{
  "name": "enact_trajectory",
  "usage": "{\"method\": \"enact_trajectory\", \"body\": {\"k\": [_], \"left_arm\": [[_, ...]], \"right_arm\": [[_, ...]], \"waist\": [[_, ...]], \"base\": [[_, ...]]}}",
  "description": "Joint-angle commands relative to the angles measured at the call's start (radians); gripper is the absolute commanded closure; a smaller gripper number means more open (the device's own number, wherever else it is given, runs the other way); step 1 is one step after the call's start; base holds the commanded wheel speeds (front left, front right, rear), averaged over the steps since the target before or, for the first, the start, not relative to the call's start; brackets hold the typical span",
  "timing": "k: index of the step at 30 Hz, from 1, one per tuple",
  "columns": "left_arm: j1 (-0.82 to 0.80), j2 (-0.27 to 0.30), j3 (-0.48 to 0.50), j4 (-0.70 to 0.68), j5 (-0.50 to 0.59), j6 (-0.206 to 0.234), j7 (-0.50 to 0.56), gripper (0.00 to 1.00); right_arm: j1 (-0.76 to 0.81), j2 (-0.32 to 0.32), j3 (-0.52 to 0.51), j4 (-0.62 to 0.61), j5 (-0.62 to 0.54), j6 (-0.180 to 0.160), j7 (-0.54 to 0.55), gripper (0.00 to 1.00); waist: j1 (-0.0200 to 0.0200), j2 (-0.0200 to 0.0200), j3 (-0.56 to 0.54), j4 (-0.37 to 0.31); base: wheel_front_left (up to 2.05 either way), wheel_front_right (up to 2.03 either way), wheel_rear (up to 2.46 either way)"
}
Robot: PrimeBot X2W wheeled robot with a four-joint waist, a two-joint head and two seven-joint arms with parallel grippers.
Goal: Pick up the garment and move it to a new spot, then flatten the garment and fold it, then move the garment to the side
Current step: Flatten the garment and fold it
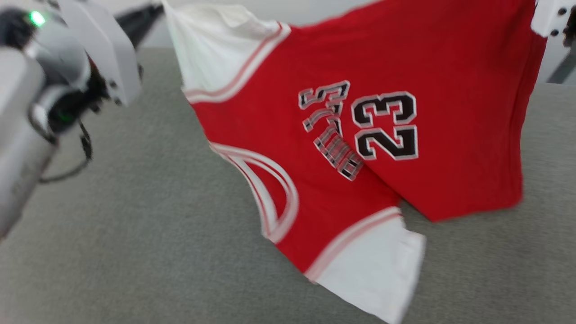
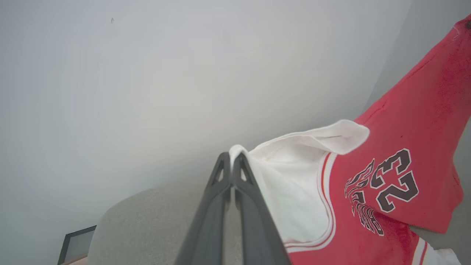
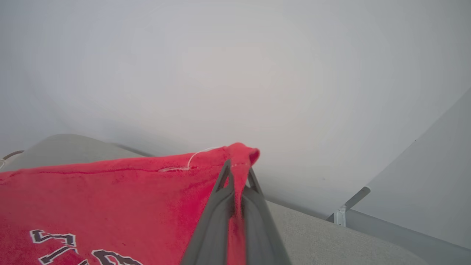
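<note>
Currently garment (image 1: 360, 135) hangs stretched L-to-R btwn arms: left gripper (image 2: 232, 162) jaws clamp white sleeve (image 2: 294, 191), right gripper (image 3: 237, 175) jaws clamp red corner (image 3: 243, 152).

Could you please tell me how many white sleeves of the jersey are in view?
2 on the jersey: the top sleeve, pinched by the left gripper, and the bottom sleeve, hanging low.

Lab-like test room: grey felt table (image 1: 135, 252), blank white walls (image 2: 147, 92).
</note>
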Motion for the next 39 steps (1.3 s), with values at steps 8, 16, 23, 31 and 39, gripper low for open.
{"method": "enact_trajectory", "body": {"k": [8,16,23,31,39], "left_arm": [[-0.199,-0.055,0.01,0.18,0.025,-0.02,0.013,1.0],[-0.346,-0.118,0.001,0.348,0.049,-0.028,-0.031,1.0],[-0.426,-0.14,-0.024,0.421,0.047,-0.029,-0.049,1.0],[-0.526,-0.126,-0.067,0.434,0.07,-0.029,-0.091,1.0],[-0.691,-0.125,-0.091,0.491,0.135,-0.028,-0.186,1.0]], "right_arm": [[-0.065,0.038,0.003,0.02,-0.051,-0.001,-0.116,1.0],[-0.121,0.072,0.019,0.051,-0.055,-0.001,-0.198,1.0],[-0.157,0.09,0.04,0.069,-0.028,-0.001,-0.223,1.0],[-0.203,0.083,0.042,0.063,-0.006,-0.001,-0.24,1.0],[-0.28,0.088,0.03,0.058,-0.088,-0.001,-0.364,1.0]], "waist": [[-0.0001,0.0,-0.086,-0.124],[-0.0001,0.0,-0.109,-0.187],[-0.0001,0.0,-0.092,-0.227],[-0.0001,0.0,0.018,-0.254],[-0.0001,0.0,0.198,-0.282]], "base": [[0.0,0.0,0.0],[0.0,0.0,0.0],[0.0,0.0,0.0],[0.0,0.0,0.0],[0.0,0.0,0.0]]}}
